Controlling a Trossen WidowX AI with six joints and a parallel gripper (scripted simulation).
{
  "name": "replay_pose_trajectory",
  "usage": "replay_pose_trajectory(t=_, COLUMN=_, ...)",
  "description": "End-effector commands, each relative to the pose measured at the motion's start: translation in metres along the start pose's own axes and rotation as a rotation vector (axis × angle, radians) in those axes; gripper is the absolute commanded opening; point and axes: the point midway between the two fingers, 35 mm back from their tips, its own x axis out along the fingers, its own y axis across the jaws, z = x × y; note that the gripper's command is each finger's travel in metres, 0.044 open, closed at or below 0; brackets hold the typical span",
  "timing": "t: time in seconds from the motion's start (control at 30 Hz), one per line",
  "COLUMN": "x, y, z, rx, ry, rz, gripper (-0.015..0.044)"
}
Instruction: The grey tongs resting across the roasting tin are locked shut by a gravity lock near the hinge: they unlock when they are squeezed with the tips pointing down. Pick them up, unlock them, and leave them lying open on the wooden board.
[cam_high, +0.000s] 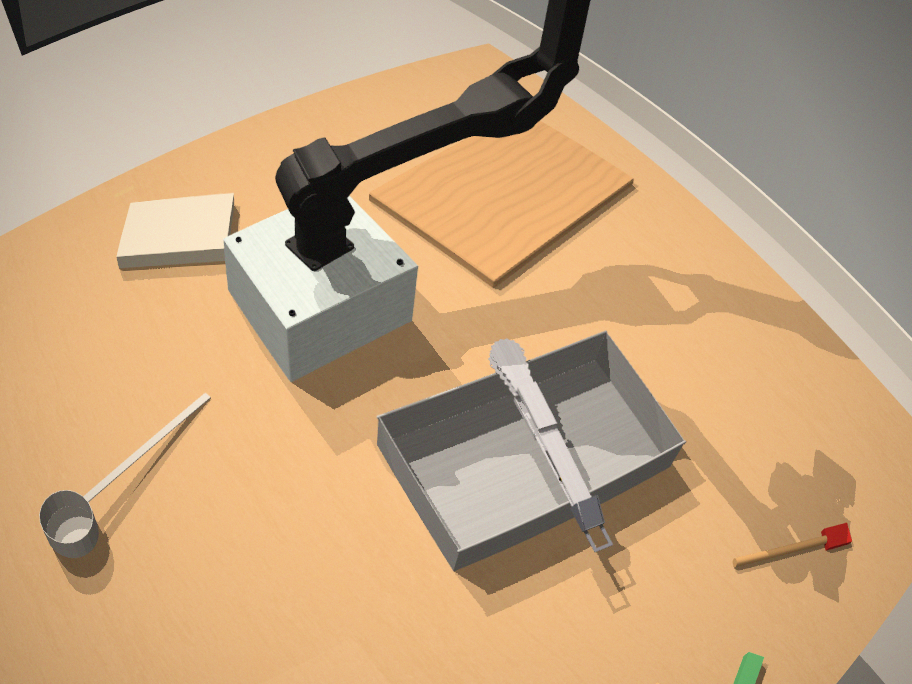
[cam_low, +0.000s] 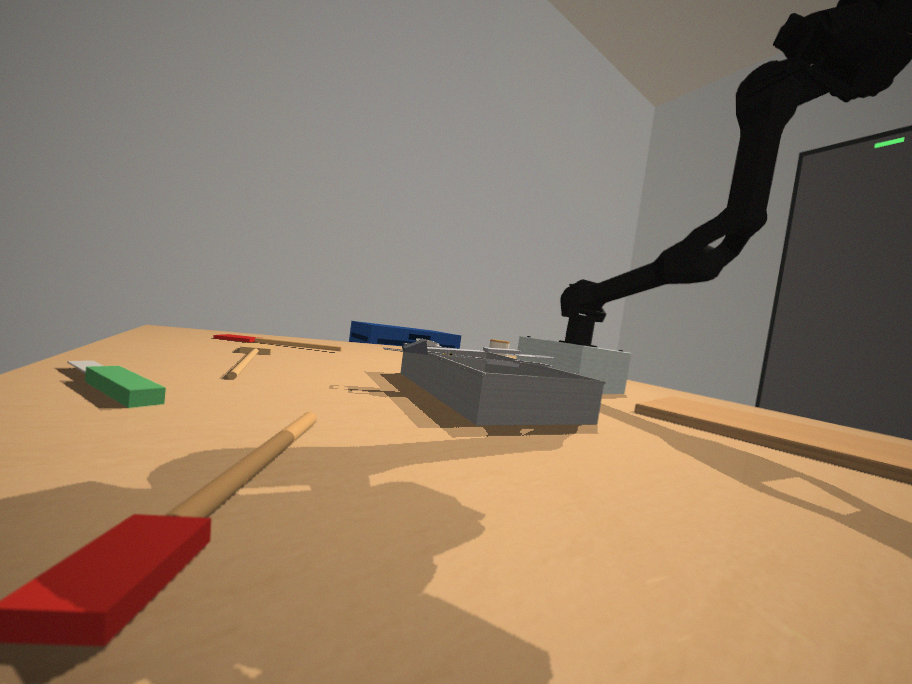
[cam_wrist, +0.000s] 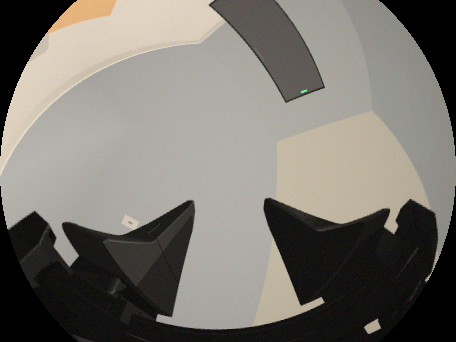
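The grey tongs (cam_high: 548, 435) (cam_low: 509, 356) lie shut across the grey roasting tin (cam_high: 515, 524) (cam_low: 515, 397), with their tips over the tin's far wall and the hinge end sticking out past its near wall. The wooden board (cam_high: 508, 198) (cam_low: 773, 430) lies behind the tin, beside the arm's base. My gripper (cam_wrist: 230, 205) shows in the wrist view and partly in the exterior view. Its fingers stand partly apart with nothing between them, and it faces the room's walls and a dark panel, high above the table. In the top and exterior views the arm rises out of the picture.
The arm stands on a grey base block (cam_high: 331, 316). A pale block (cam_high: 176, 228) lies left of the base block. A ladle (cam_high: 69, 522) lies at the front left. A red spatula (cam_high: 795, 548) (cam_low: 103, 574) and a green block (cam_high: 749, 668) (cam_low: 125, 386) lie at the right. A blue box (cam_low: 405, 333) lies far off.
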Motion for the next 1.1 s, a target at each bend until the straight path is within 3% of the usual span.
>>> replay_pose_trajectory(t=0.0, x=0.003, y=-0.038, z=-0.002, rx=-0.083, ry=0.040, rz=-0.063, gripper=0.0260)
replay_pose_trajectory(t=0.7, x=-0.007, y=-0.204, z=0.012, rx=-0.412, ry=0.256, rz=-0.388, gripper=0.0260)
replay_pose_trajectory(t=1.07, x=-0.063, y=-0.328, z=0.031, rx=-0.573, ry=0.447, rz=-0.684, gripper=0.0260)
